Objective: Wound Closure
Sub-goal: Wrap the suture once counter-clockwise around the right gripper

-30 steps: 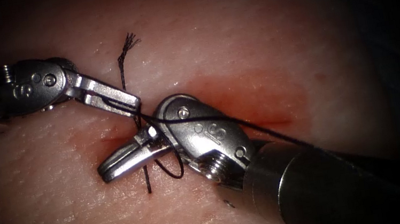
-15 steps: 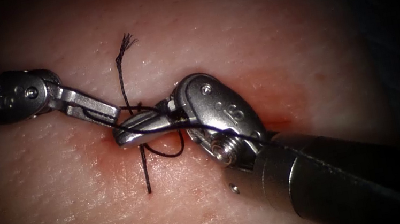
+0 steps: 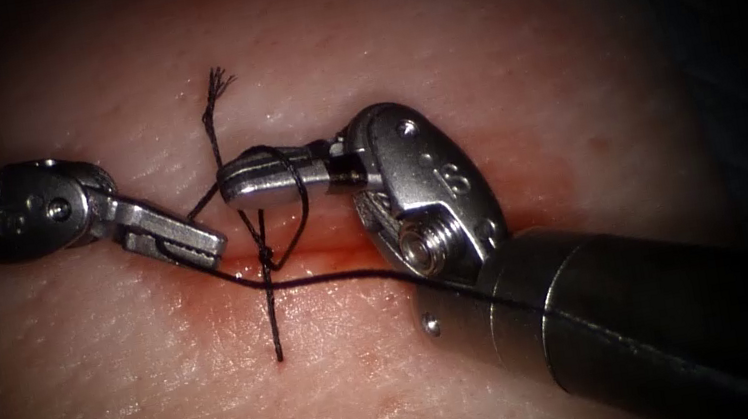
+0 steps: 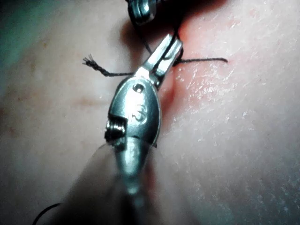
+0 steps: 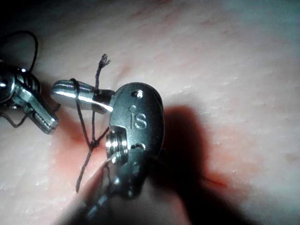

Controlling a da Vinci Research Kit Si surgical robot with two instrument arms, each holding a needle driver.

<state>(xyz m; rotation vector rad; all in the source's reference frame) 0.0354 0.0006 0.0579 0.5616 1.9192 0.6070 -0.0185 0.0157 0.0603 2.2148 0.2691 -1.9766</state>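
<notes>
1. Endoscope view: the right tool [image 3: 233, 184] has swung up from about 6 o'clock of the knot [image 3: 265, 256] to about 12 o'clock of it, its jaws closed, with a loop of thread [image 3: 345, 276] draped round them.
2. The left tool [image 3: 197, 244] has eased back toward 9 o'clock and sits just left of the stitch, jaws clenched on the thread; from there one strand runs off toward 3 o'clock, across the right tool's shaft.
3. My read: with a loop wrapped on the right jaws and a knot already over the cut [image 3: 331, 252], a knot throw is under way.
4. The frayed tail [image 3: 216, 84] stands at 12 o'clock of the knot on the tissue [image 3: 519, 43], and another short end points to 6 o'clock.
5. Hard to make out: whether the right jaws pinch a strand or merely carry the loop.
6. A curved needle shows at the far left edge; thread trails into darkness at 9 o'clock.
</notes>
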